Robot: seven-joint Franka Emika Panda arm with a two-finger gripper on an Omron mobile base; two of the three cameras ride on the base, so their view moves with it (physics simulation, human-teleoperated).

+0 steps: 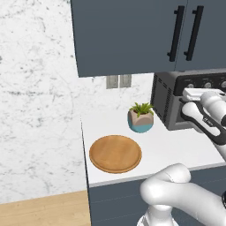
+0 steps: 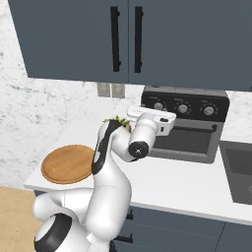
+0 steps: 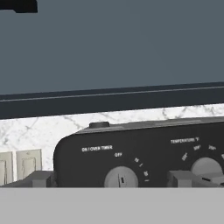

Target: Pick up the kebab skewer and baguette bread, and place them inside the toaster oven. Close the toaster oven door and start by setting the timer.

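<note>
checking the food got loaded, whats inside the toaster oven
Can't tell. The toaster oven has its door closed, and the glass shows only dark grey; arm covers its left part. The wooden board is bare, with no skewer or bread on it.

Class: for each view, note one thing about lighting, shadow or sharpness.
Left base view: flat, even light, with no visible shadow beside the plant. Right base view: wooden board sharp, no glare. Hand view: toaster oven dial lettering small and slightly soft.

Dark grey toaster oven (image 2: 186, 125) on counter, door (image 2: 183, 141) shut (timer knob (image 3: 121, 178) at off).
</note>
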